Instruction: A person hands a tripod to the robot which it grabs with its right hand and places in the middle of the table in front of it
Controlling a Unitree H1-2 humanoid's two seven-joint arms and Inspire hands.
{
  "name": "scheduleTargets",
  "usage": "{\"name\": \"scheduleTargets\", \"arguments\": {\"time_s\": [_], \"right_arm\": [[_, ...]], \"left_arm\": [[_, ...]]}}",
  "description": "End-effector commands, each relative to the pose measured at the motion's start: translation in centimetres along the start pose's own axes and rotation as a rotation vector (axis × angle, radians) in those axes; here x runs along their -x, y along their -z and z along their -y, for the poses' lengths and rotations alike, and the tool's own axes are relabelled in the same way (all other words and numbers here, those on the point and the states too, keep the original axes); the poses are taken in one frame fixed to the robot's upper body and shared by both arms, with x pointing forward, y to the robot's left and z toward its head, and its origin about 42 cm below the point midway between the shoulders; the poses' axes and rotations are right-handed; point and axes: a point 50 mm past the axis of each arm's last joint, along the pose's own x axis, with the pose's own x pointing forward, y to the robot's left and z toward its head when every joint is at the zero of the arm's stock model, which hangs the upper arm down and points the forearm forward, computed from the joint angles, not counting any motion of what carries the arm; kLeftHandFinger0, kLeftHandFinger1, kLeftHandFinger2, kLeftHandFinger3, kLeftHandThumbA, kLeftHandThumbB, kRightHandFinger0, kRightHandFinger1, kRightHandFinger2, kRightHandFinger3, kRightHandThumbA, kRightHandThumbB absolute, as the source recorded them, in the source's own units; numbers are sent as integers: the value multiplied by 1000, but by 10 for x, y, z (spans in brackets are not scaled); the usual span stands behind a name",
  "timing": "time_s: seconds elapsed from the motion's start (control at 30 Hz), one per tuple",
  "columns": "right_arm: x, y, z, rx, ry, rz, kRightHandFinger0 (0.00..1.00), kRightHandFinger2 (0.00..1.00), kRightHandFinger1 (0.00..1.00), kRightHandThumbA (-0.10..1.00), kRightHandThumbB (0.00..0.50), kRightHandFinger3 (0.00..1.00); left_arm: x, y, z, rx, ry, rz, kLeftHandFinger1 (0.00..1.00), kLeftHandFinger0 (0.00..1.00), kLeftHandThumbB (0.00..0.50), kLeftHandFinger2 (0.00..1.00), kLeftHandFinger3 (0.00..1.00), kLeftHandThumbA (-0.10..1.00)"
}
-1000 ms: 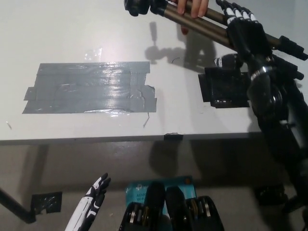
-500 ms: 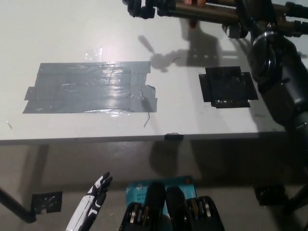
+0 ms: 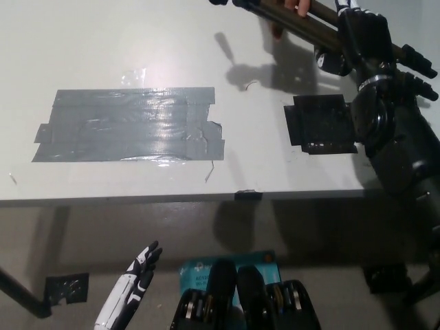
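Up at one o'clock, black right hand fingers grip the tripod beside a person's hand; it should hold firm until released.

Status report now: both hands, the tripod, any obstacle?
Right hand shut on tripod, above table's far right; person's hand also on it. Left hand open, low, below table edge. No obstacle seen.
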Motion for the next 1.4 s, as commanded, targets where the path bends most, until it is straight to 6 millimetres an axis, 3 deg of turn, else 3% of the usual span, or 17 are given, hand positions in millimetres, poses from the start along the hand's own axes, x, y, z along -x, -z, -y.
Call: {"name": "scheduleTargets", "arguments": {"time_s": [0.0,0.17,0.23,0.3,0.4,0.53,0.6,0.87,0.93,0.97,1.0,1.03,1.07,1.17,1.2,1.3,1.37], "right_arm": [[-26,-24,66,-11,343,156,36,931,588,-100,216,934],[-17,-21,52,10,305,195,0,871,525,-100,216,880],[-13,-20,45,2,289,199,0,868,519,-100,209,892],[-6,-17,34,-5,267,208,0,896,530,-100,199,982],[5,-10,12,11,210,194,0,890,523,-100,177,996],[21,6,-14,51,140,200,0,838,440,-100,220,875],[29,18,-25,60,106,195,0,836,400,-100,209,808],[55,49,-57,99,17,150,0,880,436,-100,211,834],[59,54,-62,110,-17,128,0,921,492,-100,193,900],[59,58,-64,106,-85,87,48,969,548,-100,187,949],[58,61,-66,77,-159,36,216,971,649,66,223,965],[55,64,-65,35,-305,-19,689,1000,1000,421,325,1000],[53,65,-61,7,-426,-45,1000,1000,1000,545,375,1000],[52,65,-50,-49,-540,-52,1000,1000,1000,656,486,1000],[50,64,-41,-106,-565,-31,1000,1000,1000,725,499,1000],[43,55,-12,-239,-641,43,1000,1000,1000,751,500,1000],[39,41,29,-406,-728,125,1000,1000,1000,668,494,1000]], "left_arm": [[-9,-14,-5,-33,25,58,1000,1000,375,1000,1000,1000],[-9,-15,-4,-34,27,64,1000,1000,371,1000,1000,1000],[-10,-15,-4,-35,29,64,1000,1000,371,1000,1000,1000],[-10,-16,-4,-35,33,69,1000,1000,359,1000,1000,1000],[-10,-16,-3,-40,36,77,1000,1000,352,1000,1000,1000],[-11,-15,-3,-48,33,78,1000,1000,366,1000,1000,1000],[-12,-16,-3,-49,35,76,1000,1000,362,1000,1000,1000],[-11,-15,-3,-54,37,76,1000,1000,362,1000,1000,1000],[-10,-15,-3,-51,33,75,1000,1000,360,1000,1000,1000],[-10,-15,-3,-53,35,73,1000,1000,361,1000,1000,1000],[-10,-15,-3,-54,36,72,1000,1000,360,1000,1000,1000],[-10,-15,-2,-54,37,71,1000,1000,360,1000,1000,1000],[-10,-14,-2,-54,37,69,1000,1000,361,1000,1000,1000],[-11,-13,-2,-55,40,68,1000,1000,363,1000,1000,1000],[-12,-14,-1,-54,42,69,1000,1000,363,1000,1000,1000],[-12,-15,-2,-59,43,69,1000,1000,359,1000,1000,1000],[-14,-14,-3,-59,42,65,1000,1000,360,1000,1000,1000]]}}
